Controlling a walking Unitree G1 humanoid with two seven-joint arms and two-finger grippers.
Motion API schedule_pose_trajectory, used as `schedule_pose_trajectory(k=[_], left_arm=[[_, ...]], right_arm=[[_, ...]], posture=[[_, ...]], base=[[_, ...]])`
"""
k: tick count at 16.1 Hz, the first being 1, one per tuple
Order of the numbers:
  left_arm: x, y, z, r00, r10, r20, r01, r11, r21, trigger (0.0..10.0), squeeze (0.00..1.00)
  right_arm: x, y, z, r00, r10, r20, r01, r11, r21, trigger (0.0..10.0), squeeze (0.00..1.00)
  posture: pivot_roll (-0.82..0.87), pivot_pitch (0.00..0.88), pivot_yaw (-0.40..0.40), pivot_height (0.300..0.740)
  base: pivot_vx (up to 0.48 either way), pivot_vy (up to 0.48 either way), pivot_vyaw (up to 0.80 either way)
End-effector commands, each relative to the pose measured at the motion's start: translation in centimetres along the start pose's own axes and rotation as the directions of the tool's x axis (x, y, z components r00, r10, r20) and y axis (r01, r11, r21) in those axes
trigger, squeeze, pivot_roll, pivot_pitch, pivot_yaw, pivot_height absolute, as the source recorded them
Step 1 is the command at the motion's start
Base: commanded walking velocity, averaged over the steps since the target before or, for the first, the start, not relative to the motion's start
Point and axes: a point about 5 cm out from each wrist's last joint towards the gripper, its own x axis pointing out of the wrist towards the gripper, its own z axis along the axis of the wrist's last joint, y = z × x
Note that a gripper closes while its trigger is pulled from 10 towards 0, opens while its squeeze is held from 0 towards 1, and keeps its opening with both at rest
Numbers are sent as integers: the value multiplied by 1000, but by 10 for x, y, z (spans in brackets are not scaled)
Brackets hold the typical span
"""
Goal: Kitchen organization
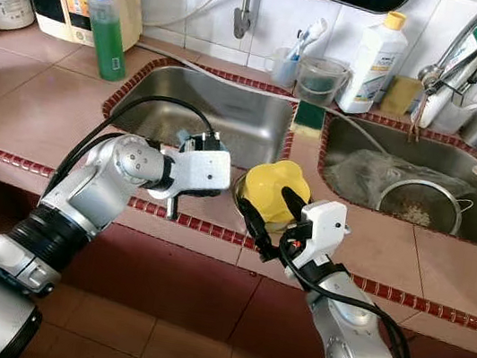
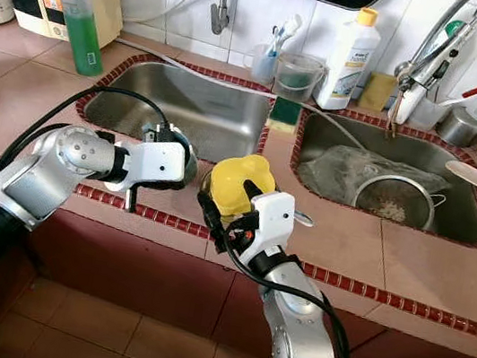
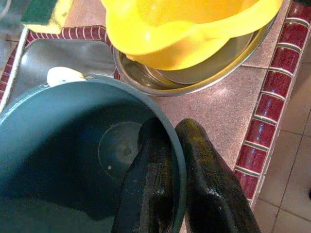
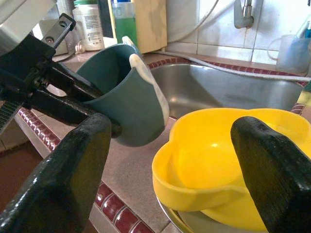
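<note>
Teal cup (image 4: 124,94): held tilted above the counter's front edge, just beside the yellow bowl, near the left sink basin; its rim is pinched between two black fingers (image 3: 146,194), one inside and one outside the wall.
Left gripper (image 3: 167,184): closed on the teal cup's rim, positioned over the counter in front of the left basin.
Yellow bowl (image 1: 273,189): lobed in shape, seated in a steel bowl (image 3: 204,73) on the counter strip before the divider between the two basins.
Right gripper (image 4: 175,160): spread wide, its fingers placed on either side of the yellow bowl without touching it; nothing is held.
Counter (image 1: 42,102): pinkish tile, edged with dark red tiles.
Sinks: a green sponge (image 1: 308,117) is laid on the divider; a strainer (image 1: 418,206) is seen in the right basin.
Back edge: a green bottle (image 1: 107,31) and a white bottle (image 1: 372,66) are stood upright.
</note>
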Motion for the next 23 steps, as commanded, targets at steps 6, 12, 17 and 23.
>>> schedule_pose_trajectory(k=[6,12,17,23], left_arm=[[-14,12,-14,985,171,6,-169,977,-133,0,0],[-29,28,-22,846,529,65,-447,771,-453,10000,0],[-30,13,-22,674,734,84,-501,537,-679,10000,0],[-18,-36,-27,626,780,-2,-435,347,-831,10000,0]], right_arm=[[2,-2,5,1000,6,6,-6,1000,-12,10000,0],[8,-11,14,998,-37,51,38,999,-23,10000,0],[18,-22,23,992,-88,84,92,995,-36,10000,0],[26,-30,30,988,-105,115,110,993,-46,10000,0]], posture=[[20,0,-31,740],[29,0,-66,740],[43,0,-97,740],[41,0,-102,740]], base=[[0,0,0],[0,0,0],[0,0,0],[0,0,0]])
